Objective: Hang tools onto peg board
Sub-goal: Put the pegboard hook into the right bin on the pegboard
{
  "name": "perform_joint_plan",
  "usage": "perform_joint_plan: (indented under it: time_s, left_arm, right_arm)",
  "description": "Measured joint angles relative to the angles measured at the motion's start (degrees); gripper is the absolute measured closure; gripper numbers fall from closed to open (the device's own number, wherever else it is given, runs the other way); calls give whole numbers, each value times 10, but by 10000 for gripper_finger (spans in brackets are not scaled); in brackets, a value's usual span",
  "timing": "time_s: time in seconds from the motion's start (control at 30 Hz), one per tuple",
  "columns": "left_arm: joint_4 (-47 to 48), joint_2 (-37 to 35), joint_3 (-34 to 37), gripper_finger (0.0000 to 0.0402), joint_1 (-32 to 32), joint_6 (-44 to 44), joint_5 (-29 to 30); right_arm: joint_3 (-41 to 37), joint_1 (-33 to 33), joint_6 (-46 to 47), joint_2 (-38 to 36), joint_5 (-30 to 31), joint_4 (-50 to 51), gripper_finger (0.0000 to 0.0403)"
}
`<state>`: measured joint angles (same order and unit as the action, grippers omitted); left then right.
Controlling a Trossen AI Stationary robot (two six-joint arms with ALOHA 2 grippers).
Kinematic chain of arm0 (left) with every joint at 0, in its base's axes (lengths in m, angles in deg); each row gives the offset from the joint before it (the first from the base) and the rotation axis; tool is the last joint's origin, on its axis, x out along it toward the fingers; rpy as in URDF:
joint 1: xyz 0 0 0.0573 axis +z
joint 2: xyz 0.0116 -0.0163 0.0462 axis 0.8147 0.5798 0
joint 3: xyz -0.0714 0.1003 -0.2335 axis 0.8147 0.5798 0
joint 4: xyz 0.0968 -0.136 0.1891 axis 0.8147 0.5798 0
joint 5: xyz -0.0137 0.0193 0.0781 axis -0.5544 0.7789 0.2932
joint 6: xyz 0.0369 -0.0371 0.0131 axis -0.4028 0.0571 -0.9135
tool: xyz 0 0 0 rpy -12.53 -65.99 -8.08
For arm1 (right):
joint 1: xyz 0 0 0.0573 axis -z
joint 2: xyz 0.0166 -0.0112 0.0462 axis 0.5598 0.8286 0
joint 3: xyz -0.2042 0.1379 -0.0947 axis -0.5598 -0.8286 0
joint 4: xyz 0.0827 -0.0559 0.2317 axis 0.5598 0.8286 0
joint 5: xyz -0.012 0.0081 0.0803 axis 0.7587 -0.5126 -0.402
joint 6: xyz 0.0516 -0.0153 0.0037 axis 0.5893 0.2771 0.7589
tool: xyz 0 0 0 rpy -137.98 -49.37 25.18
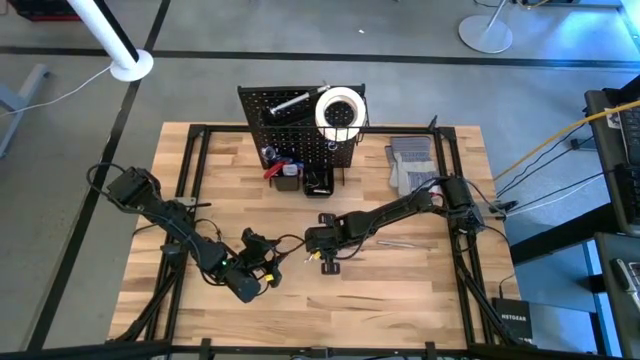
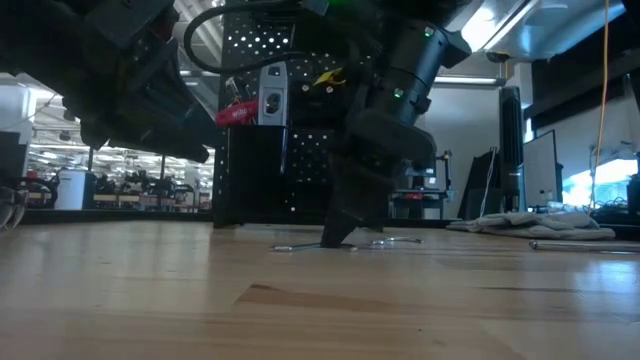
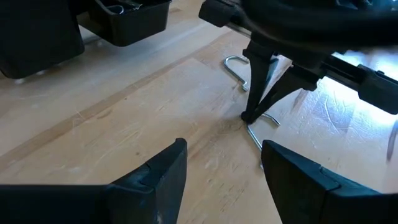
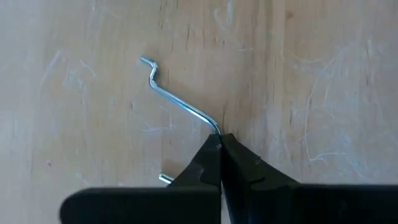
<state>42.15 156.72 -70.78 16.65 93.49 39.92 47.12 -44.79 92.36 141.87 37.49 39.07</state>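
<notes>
A thin silver wire hook [image 4: 180, 102] lies on the wooden table [image 1: 400, 300] in front of the peg board [image 1: 290, 125]. My right gripper [image 4: 221, 142] points steeply down onto it and is shut on it; the hook also shows in the left wrist view [image 3: 235, 64] and the low view [image 2: 385, 241]. My left gripper [image 3: 224, 158] hovers open a short way off toward the table's left, aimed at the hook, with nothing between its fingers. On the peg board are a white tape roll [image 1: 340, 108] in a wire basket and a silver tool [image 1: 288, 103]. My right gripper pinches the wire hook between its two fingertips [image 3: 249, 116], partway along the straight shank [image 4: 213, 126]. The fingers come from above, slanting down. The hook's bent end [image 4: 151, 67] and its curved end [image 3: 231, 60] stick out on either side, low on the table.
Grey work gloves [image 1: 410, 165] lie at the far right beside the board. A long thin silver rod [image 1: 400, 241] lies on the table under my right arm. Small black bins [image 1: 290, 175] with red-handled tools stand at the board's foot. Bare wood spreads along the near edge.
</notes>
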Motion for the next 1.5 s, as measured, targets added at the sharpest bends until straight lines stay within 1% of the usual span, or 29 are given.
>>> perform_joint_plan:
  time_s: [0.1,0.17,0.33,0.43,0.57,0.83,1.0,1.1,1.2,1.3,1.37,1.43,1.5]
  left_arm:
    - [-1,0,0,208,0,0,0]
    - [-1,0,0,208,0,0,0]
    - [-2,0,0,208,0,0,0]
    - [-2,0,0,208,0,0,-1]
    - [-2,0,0,208,0,1,-1]
    - [-2,0,0,208,0,2,-1]
    - [-2,0,0,208,0,2,-1]
    - [-2,0,0,208,0,2,-8]
    - [-4,0,0,208,0,-6,-18]
    - [-11,0,0,208,6,-15,-35]
    - [-40,0,0,208,19,-50,-58]
    - [-78,0,0,208,44,-111,-105]
    - [-93,0,-9,208,81,-176,-172]
  right_arm:
    - [-1,-2,-5,-16,9,2,400]
    - [-3,-1,-5,-27,20,21,400]
    - [-3,5,-9,-63,66,53,401]
    - [-3,12,-10,-78,82,68,401]
    - [-2,28,-22,-103,120,75,402]
    - [-1,71,-46,-135,168,74,402]
    - [-1,88,-50,-150,167,77,401]
    - [-1,84,-39,-166,147,108,391]
    - [-1,61,-11,-185,140,162,383]
    - [-12,20,-3,-218,155,182,386]
    - [-46,-7,-1,-246,155,168,391]
    - [-97,-31,18,-274,151,135,396]
    - [-156,-49,51,-310,154,103,398]
